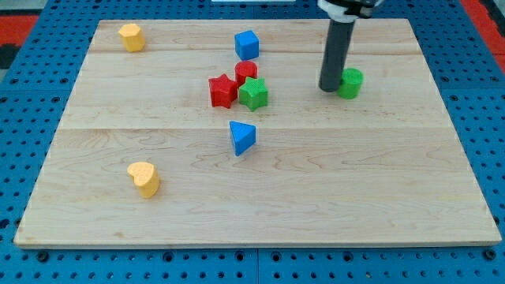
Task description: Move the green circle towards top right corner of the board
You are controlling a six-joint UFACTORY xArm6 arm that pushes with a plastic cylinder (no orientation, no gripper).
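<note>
The green circle [351, 82] is a short green cylinder on the wooden board [260, 197], right of centre in the upper half. My tip [329, 87] is the lower end of the dark rod coming down from the view's top. It stands right against the green circle's left side, touching or nearly touching it.
A red star [222, 91], a red cylinder [246, 71] and a green star [253, 93] cluster near the centre. A blue cube [246, 44] sits above them, a blue triangle [241, 136] below. A yellow block [131, 36] is top left, a yellow heart [144, 178] lower left.
</note>
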